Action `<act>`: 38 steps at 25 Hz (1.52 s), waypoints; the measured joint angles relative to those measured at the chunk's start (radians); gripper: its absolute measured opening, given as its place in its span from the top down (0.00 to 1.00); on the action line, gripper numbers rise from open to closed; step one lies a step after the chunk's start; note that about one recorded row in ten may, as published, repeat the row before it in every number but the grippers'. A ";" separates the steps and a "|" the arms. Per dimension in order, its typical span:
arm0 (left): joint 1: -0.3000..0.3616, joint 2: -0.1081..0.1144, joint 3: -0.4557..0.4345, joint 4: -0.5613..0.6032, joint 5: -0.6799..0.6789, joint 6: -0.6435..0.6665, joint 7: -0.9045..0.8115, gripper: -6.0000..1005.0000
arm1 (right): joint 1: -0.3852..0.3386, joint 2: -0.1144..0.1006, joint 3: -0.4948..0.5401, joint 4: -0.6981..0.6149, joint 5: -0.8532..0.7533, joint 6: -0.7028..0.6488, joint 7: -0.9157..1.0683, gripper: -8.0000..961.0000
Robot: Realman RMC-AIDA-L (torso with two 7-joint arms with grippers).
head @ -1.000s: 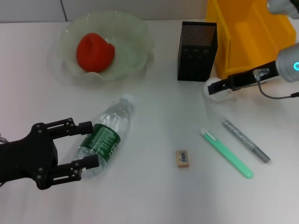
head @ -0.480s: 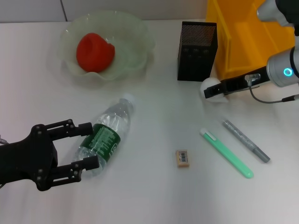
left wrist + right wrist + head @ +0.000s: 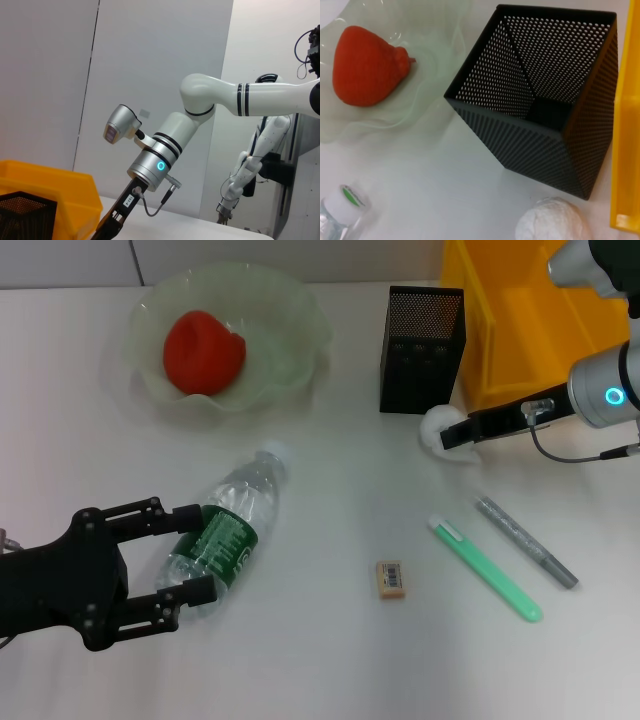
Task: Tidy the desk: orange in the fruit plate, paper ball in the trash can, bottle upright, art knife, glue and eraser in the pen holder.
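A: left gripper sat lower left of the head frame, jaws wide apart, held well above the base end of the bottle. fingers looked clear of the plastic, nothing gripped

B: bottle axis?

A: lying on its side, base lower left, cap pointing upper right toward frame centre. the jaws hovered above it, long axis running mostly from finger to finger. left arm was plainly the nearer one for the upright step

B: orange?

A: already in the fruit plate, upper left. orange resting left of the bowl's middle

B: centre and right?

A: eraser lower centre, alone on the desk. pen holder upper centre, looked empty in the right wrist view. green pen-shaped item and a grey one lay right of the eraser, both diagonal. can't tell which is knife and which is glue

B: right arm?

A: right gripper centre right, tips at the paper ball, which sat on the desk just below the pen holder's right corner, trash can up and right of it. can't tell whether the jaws had closed on it, the ball hid the tips

B: anything else obscured?

A: left wrist view showed mostly the right arm and the wall, not the bottle. trash can cut off by the top right frame edge
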 joint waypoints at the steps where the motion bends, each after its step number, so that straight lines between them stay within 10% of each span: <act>1: 0.000 0.000 0.000 0.000 0.000 0.000 0.000 0.34 | 0.000 0.000 0.000 0.000 0.000 0.000 -0.002 0.51; 4: 0.001 0.000 0.000 0.000 0.000 0.000 0.000 0.34 | -0.001 0.000 0.000 -0.001 0.000 -0.004 -0.006 0.67; 17: 0.005 -0.003 -0.003 0.000 0.000 0.000 0.001 0.35 | -0.095 -0.005 0.014 -0.307 0.125 -0.250 -0.018 0.68; 23: 0.003 -0.003 -0.001 0.000 0.000 0.001 0.001 0.35 | -0.084 -0.027 0.281 -0.551 0.138 -0.361 -0.021 0.68; 38: -0.003 -0.008 -0.004 0.000 0.000 -0.003 -0.011 0.35 | -0.059 -0.036 0.337 -0.348 0.055 -0.028 -0.121 0.58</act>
